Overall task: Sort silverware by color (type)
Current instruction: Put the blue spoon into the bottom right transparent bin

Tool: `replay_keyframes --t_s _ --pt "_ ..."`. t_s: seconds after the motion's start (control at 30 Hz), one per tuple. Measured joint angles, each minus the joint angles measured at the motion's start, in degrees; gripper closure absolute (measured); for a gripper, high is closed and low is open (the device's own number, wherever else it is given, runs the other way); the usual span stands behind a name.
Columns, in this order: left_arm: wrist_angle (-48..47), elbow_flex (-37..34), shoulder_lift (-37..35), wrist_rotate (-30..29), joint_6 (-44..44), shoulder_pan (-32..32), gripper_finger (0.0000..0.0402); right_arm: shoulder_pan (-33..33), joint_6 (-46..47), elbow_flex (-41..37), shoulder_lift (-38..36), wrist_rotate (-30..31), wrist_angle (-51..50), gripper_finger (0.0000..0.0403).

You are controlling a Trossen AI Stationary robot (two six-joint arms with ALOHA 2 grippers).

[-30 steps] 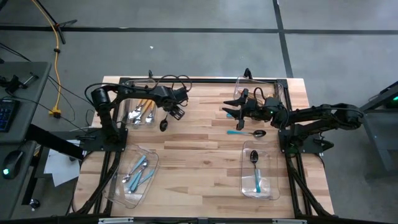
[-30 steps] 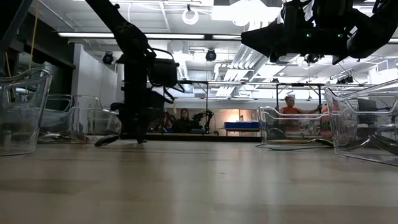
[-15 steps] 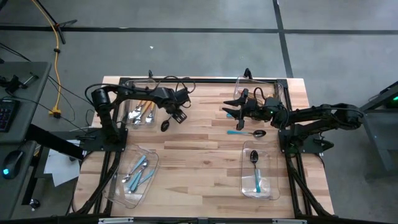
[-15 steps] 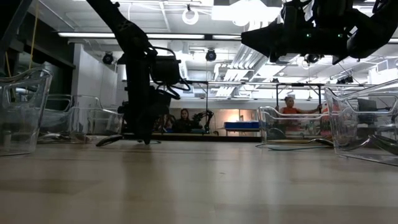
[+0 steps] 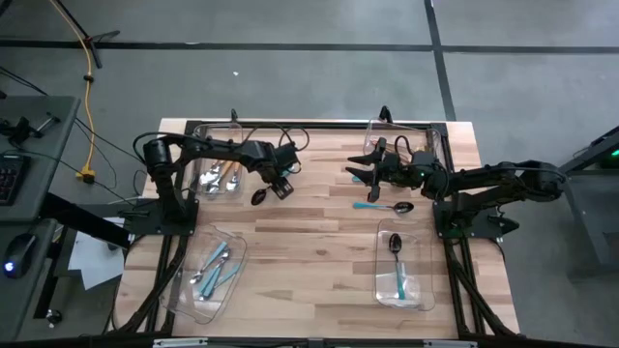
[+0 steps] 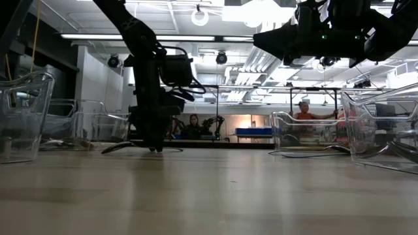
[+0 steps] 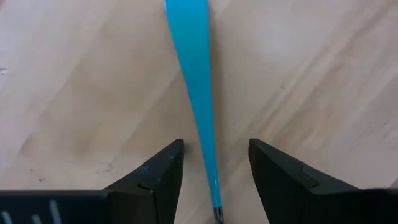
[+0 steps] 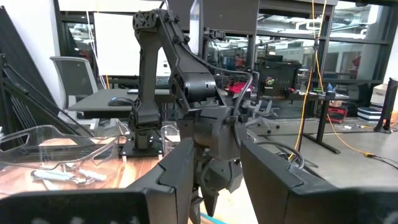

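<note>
most silverware already lies in four bins; three teal-handled pieces remain on the table (image 5: pixel 319 246). the left gripper (image 7: pixel 214 177) straddles one teal handle (image 7: pixel 193 74) with jaws apart, not clamped; the right gripper (image 5: pixel 360 172) waits above the other two (image 5: pixel 384 205), jaws apart and empty. bin contents are hard to count.

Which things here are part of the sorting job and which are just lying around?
Job: teal-handled spoon between left hand fingers; two teal-handled pieces by right hand; binned silverware.
Lying about: yellow cable, office chair.
</note>
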Motion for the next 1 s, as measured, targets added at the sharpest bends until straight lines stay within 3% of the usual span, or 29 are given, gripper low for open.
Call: replay_keyframes --t_s 0.23,0.5,0.83,1.0 --pt "-0.18 0.00 0.00 -0.80 1.41 -0.42 0.0252 0.00 -0.02 0.00 0.00 0.00 0.00 0.0284" --pt "-1.24 0.00 0.00 -2.18 0.96 -0.42 0.0388 0.00 -0.01 0.00 0.00 0.02 0.00 0.0284" --pt "-0.44 -0.03 -0.27 -4.95 3.21 -0.38 0.0396 0.02 0.00 0.00 0.00 0.20 -0.02 0.0284" --pt "2.17 -0.11 -4.44 -5.10 5.08 -0.62 0.0398 0.02 -0.17 0.00 0.00 0.18 -0.39 0.0284"
